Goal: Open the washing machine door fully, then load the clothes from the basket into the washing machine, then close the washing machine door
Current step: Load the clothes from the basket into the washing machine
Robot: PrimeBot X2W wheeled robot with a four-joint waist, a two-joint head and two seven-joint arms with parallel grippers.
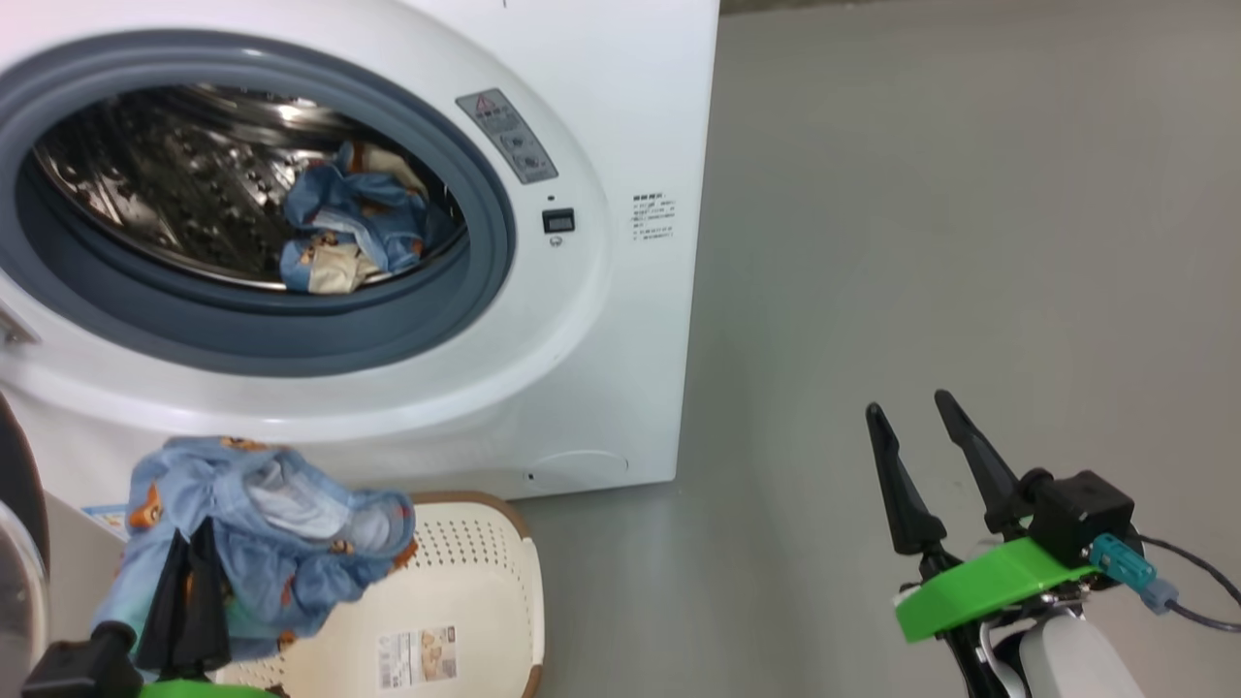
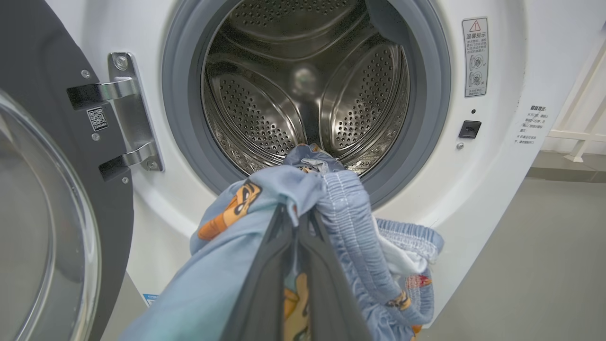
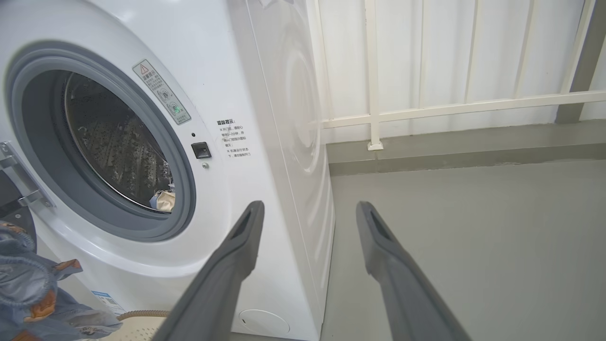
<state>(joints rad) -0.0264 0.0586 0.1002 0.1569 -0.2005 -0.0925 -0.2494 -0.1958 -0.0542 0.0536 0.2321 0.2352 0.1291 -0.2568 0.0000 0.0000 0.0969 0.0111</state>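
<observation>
Clamping a light blue cartoon-print garment (image 2: pixel 236 265), our left claw (image 2: pixel 297 218) may snag it on the grey rubber seal (image 2: pixel 423 132). Our right claw (image 1: pixel 909 405) gapes wide, empty.

The washing machine (image 1: pixel 620 291) stands on the floor (image 1: pixel 970 194). In its drum (image 1: pixel 175 184) lies one garment (image 1: pixel 354 228). Its door (image 2: pixel 42 213) stands open at its left. Before it sits the basket (image 1: pixel 465 562). Above the basket, a second garment (image 1: pixel 271 523) hangs in the left pincer (image 1: pixel 194 543). The right pincer (image 1: pixel 907 405) is off to the machine's right.
</observation>
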